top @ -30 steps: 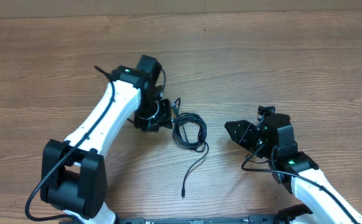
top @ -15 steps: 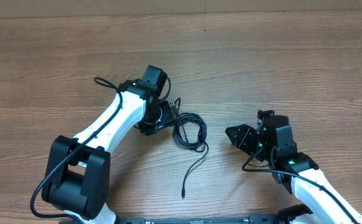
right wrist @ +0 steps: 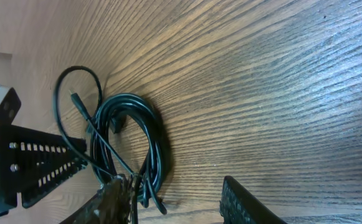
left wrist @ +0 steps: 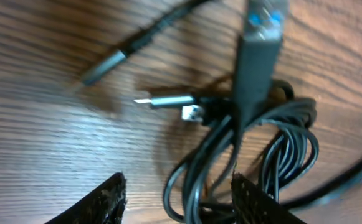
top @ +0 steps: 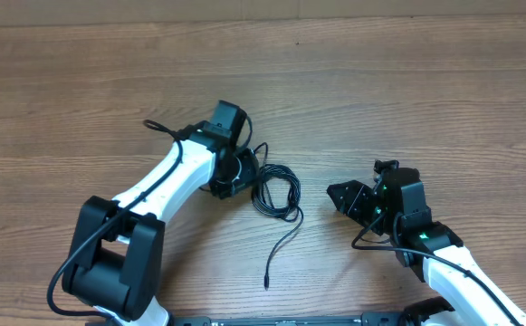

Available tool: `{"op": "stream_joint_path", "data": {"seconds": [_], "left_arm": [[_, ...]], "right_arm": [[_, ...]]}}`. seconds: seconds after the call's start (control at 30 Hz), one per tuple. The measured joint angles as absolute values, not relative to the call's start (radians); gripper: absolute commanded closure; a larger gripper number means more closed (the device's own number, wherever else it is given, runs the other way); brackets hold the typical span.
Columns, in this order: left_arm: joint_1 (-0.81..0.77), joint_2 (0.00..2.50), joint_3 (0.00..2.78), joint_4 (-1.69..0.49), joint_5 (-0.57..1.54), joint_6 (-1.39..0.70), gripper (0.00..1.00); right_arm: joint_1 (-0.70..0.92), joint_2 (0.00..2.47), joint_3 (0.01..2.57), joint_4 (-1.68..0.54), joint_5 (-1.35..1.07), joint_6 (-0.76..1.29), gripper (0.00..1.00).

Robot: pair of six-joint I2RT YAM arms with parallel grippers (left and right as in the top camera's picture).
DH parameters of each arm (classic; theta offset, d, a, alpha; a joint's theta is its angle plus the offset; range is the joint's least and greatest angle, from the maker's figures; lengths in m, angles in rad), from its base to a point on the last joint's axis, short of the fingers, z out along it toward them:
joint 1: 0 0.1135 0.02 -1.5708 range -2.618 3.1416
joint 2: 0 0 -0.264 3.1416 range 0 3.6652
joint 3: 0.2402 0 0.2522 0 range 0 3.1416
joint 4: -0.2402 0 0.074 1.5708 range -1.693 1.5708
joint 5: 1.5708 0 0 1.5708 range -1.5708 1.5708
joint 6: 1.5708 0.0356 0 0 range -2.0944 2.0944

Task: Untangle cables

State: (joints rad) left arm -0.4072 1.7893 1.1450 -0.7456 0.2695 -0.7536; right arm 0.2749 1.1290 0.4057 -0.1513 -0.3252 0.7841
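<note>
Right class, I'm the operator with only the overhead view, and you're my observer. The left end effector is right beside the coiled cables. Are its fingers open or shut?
Observer: Open. In the left wrist view, the left end effector has its fingers apart, with loops of the cables lying between them.
Operator: Any connector I can't make out?
Observer: Yes, a silver-tipped plug pokes out of the coil's side in that view.
Operator: And the right end effector?
Observer: Open too. The right wrist view shows the right end effector with bare table in most of the gap. The coil's near end reaches one finger, and I can't tell whether they touch.
</note>
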Motion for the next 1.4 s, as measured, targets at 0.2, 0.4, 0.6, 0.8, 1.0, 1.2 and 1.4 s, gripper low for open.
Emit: {"op": "stream_joint_path", "data": {"seconds": [0.2, 0.4, 0.6, 0.8, 1.0, 1.2, 1.4], "left_arm": [[-0.439, 1.789, 1.143, -0.734, 0.273, -0.753, 0.46], [-0.458, 1.789, 1.141, -0.734, 0.257, -0.753, 0.48], [-0.459, 1.789, 1.119, -0.727, 0.249, -0.754, 0.46], [-0.459, 1.789, 1.056, -0.677, 0.249, -0.787, 0.45], [-0.464, 1.789, 1.042, -0.631, 0.240, -0.793, 0.47], [-0.498, 1.792, 1.025, -0.623, 0.227, -0.805, 0.89], [-0.506, 1.795, 1.025, -0.624, 0.228, -0.810, 0.96]], "right_arm": [[0.275, 1.129, 0.406, -0.152, -0.326, 0.785, 0.55], [0.275, 1.129, 0.406, -0.154, -0.326, 0.784, 0.55], [0.275, 1.129, 0.406, -0.159, -0.326, 0.785, 0.55], [0.274, 1.129, 0.406, -0.159, -0.325, 0.785, 0.54], [0.275, 1.129, 0.406, -0.159, -0.325, 0.784, 0.54], [0.275, 1.129, 0.406, -0.159, -0.325, 0.784, 0.54], [0.275, 1.129, 0.406, -0.177, -0.326, 0.785, 0.56]]}}
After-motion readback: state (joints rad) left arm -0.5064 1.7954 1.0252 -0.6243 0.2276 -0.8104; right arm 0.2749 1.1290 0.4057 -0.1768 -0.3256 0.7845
